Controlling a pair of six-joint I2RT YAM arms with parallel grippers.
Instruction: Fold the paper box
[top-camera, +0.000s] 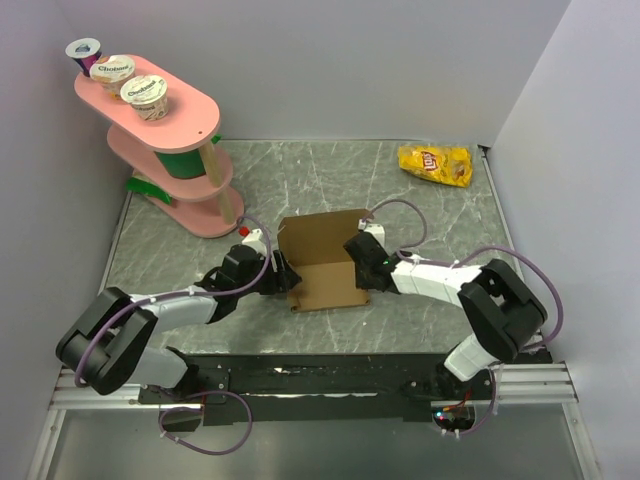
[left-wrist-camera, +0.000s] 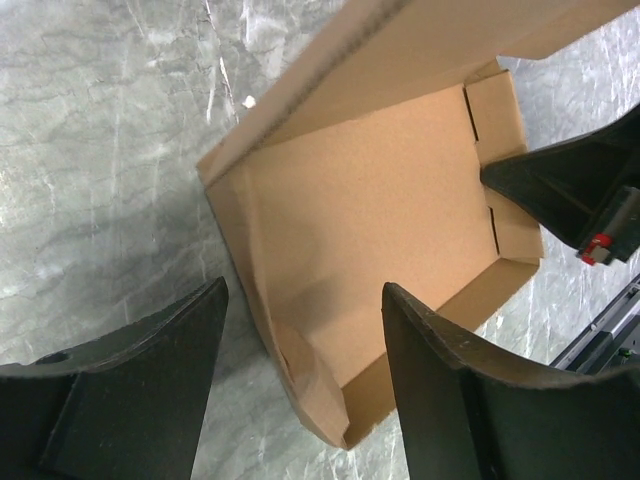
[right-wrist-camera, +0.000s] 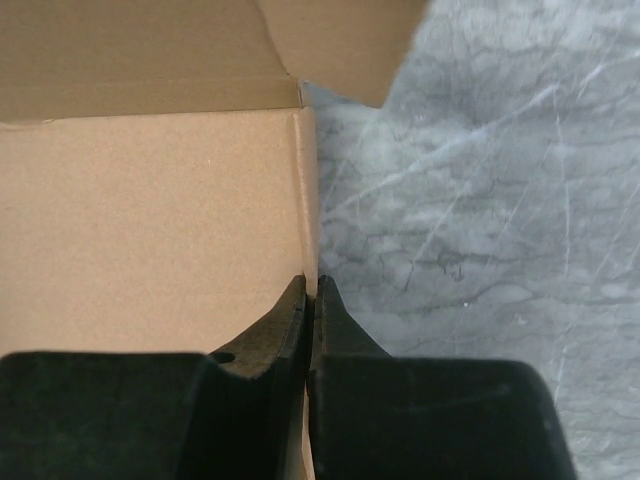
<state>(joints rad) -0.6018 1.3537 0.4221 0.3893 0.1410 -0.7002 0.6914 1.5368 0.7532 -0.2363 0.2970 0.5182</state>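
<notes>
Paper box (top-camera: 322, 262): centre of table (top-camera: 400, 325), partly formed. The base lies flat, the side walls are raised, and the rear flap stands up unclosed, so it looks about half folded. Right gripper (right-wrist-camera: 308, 292): clamped on the right wall. Left gripper (left-wrist-camera: 305, 295): spread wide, astride the left wall.

My left arm (top-camera: 185, 305): black chunky joints, white link shells. My right arm (top-camera: 430, 278): same build. Purple cables (top-camera: 520, 250) loop along both. Jaws matte black, wedge-shaped, tapering to tips. I spot red tab (left-wrist-camera: 598, 245) on right wrist.
</notes>
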